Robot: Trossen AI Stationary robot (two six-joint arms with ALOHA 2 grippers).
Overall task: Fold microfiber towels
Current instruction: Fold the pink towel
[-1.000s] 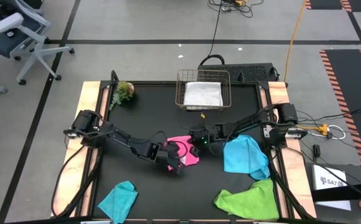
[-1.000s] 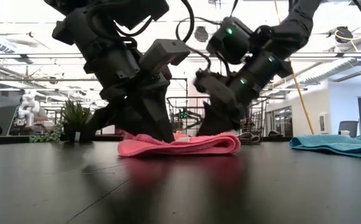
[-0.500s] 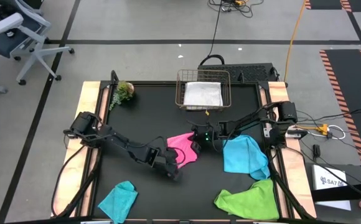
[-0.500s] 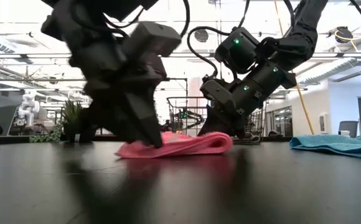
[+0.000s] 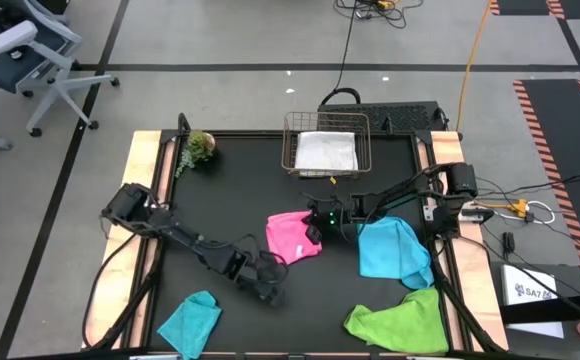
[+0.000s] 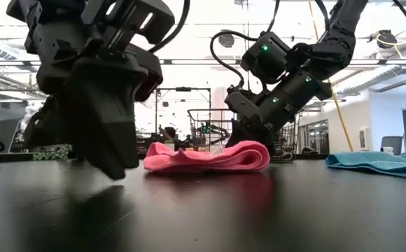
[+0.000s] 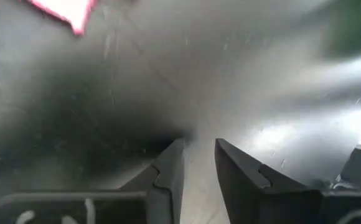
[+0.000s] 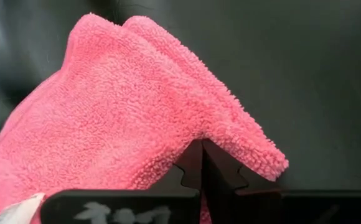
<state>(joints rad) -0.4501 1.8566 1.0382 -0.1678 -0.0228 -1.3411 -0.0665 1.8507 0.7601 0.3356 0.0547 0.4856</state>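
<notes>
The pink towel (image 5: 292, 236), soft, light and likely to slump, lies folded on the tabletop (image 5: 230, 210), one edge pinched in the right jaws (image 8: 200, 163), best gripped at corners; the left jaws (image 7: 196, 163), part-open and empty, hang nearby.

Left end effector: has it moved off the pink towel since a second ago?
Yes. The left end effector has pulled back off the pink towel toward the table's near edge, farther from the wire basket, and now sits on bare mat.
</notes>
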